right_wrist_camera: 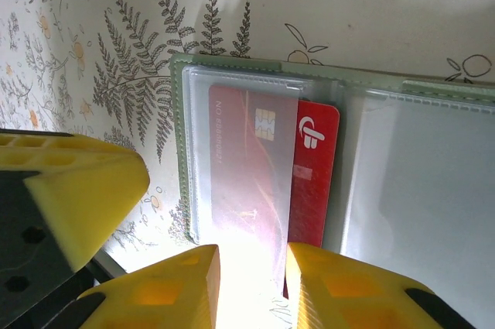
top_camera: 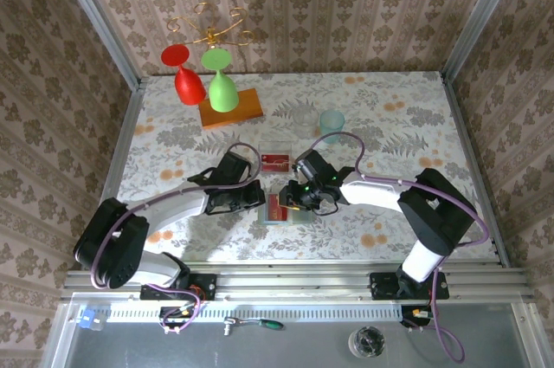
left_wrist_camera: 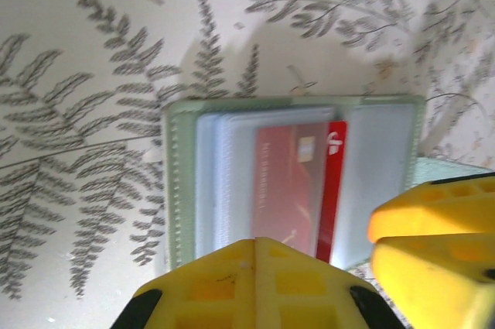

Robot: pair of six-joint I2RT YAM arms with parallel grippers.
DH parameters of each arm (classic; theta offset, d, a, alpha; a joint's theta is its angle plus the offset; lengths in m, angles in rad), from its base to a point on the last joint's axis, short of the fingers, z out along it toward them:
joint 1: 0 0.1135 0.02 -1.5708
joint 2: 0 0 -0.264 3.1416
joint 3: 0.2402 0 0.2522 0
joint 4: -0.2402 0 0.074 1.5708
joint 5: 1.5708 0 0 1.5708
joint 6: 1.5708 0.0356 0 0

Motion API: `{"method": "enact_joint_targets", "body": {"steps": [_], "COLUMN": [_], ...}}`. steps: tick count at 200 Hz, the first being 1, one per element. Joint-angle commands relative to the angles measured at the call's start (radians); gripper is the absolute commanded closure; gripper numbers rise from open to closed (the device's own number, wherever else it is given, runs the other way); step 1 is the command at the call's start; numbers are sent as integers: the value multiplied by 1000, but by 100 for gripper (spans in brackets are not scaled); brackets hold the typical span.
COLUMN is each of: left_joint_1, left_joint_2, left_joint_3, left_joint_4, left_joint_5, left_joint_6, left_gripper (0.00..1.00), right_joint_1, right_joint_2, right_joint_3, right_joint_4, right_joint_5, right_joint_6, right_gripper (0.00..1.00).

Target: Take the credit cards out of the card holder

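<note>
The sage-green card holder (left_wrist_camera: 176, 182) lies open on the table, pale pockets up. One of the credit cards, red (right_wrist_camera: 313, 178), sticks partway out of the left half's translucent pocket toward the fold. My left gripper (left_wrist_camera: 259, 255) is shut, tips together over that half's near edge; whether it touches I cannot tell. My right gripper (right_wrist_camera: 251, 282) hovers with jaws apart over the same pocket, nothing between them. From above, the holder (top_camera: 299, 216) sits between the left gripper (top_camera: 258, 196) and right gripper (top_camera: 296, 199). Another red card (top_camera: 275, 160) lies behind it on a clear tray.
A pale teal cup (top_camera: 331, 120) stands behind the right arm. At the back left an orange board (top_camera: 230, 109) lies under a red glass (top_camera: 189, 82) and a green glass (top_camera: 223, 91) that hang from a gold rack.
</note>
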Motion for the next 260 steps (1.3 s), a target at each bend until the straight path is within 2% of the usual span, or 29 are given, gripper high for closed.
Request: {"method": "enact_joint_targets", "body": {"steps": [1, 78, 159, 194, 260], "left_joint_1": [1, -55, -54, -54, -55], "left_joint_2": [35, 89, 107, 75, 102], "left_joint_3": [45, 57, 55, 63, 60], "left_joint_4": [9, -38, -37, -40, -58], "left_joint_5": [42, -21, -34, -46, -56], "left_joint_6": [19, 42, 39, 48, 48], "left_gripper": [99, 100, 100, 94, 98], "right_joint_1": [-6, -18, -20, -19, -19], "right_joint_2": [-27, -33, 0, 17, 39], "right_joint_3": [10, 1, 11, 12, 11], "right_joint_4": [-26, -19, -2, 3, 12], "right_joint_5": [26, 23, 6, -3, -14], "right_joint_6": [-20, -18, -15, -16, -14], "right_gripper": [69, 69, 68, 68, 68]}}
